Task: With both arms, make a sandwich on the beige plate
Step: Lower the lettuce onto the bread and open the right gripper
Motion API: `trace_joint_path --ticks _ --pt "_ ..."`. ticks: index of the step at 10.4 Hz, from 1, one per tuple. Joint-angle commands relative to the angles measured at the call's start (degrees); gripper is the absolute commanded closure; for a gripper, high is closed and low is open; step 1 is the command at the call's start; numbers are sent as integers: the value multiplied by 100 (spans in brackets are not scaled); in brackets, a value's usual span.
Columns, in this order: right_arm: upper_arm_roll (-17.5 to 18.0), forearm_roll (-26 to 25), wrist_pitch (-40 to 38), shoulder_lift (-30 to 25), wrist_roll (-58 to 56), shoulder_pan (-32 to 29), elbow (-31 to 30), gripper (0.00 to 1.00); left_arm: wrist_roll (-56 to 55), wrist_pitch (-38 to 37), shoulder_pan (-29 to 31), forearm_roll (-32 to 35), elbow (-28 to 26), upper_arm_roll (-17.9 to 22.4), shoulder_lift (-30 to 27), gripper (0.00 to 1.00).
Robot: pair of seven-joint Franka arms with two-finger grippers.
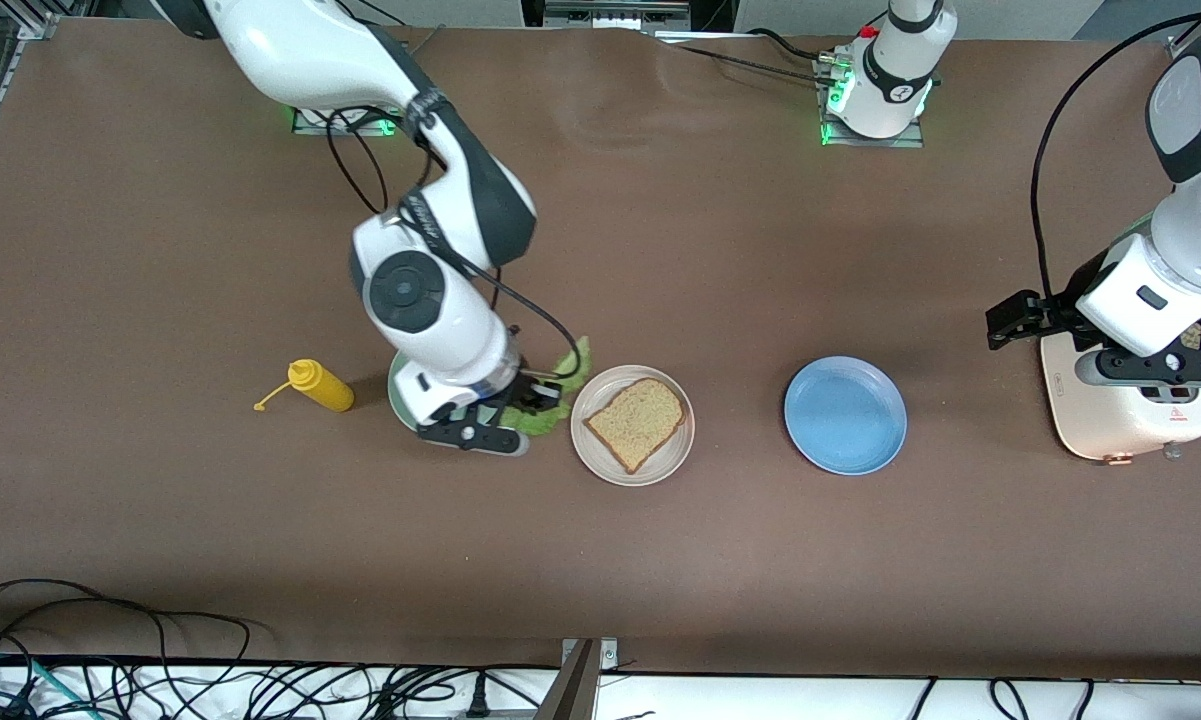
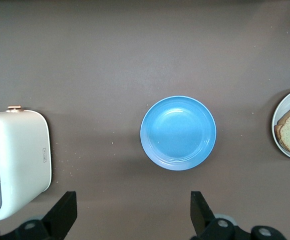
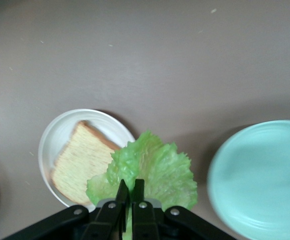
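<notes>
Right hand (image 1: 545, 398) holds lettuce (image 1: 572, 365) beside beige plate (image 1: 600, 455) with bread (image 1: 637, 422)

Right arm (image 1: 440, 250) comes from its base at the top of the front view, elbow bent, forearm angled down, wrist low above the table. Right gripper (image 3: 130, 192) points downward; fingers (image 3: 122, 192) closed to a thin gap, pinching a lettuce leaf (image 3: 149, 170) that hangs from the tips. Left arm (image 1: 1185, 200) is parked at its own end of the table, upper link upright, wrist turned down, waiting. Left gripper (image 2: 132, 215) held high, facing straight down; fingers (image 2: 65, 212) spread wide apart, nothing between them.
</notes>
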Motion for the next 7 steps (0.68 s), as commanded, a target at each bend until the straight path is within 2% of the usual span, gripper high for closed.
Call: trace_joint_path --ticks 1,5,7 --pt "-103 137 571 495 827 304 447 100 101 -15 -54 165 101 37 39 0" --pt "-68 128 1635 908 1944 629 447 100 101 -15 -54 165 101 37 39 0" --pt "-103 111 1743 988 1990 727 325 100 101 -15 -45 165 101 37 48 0"
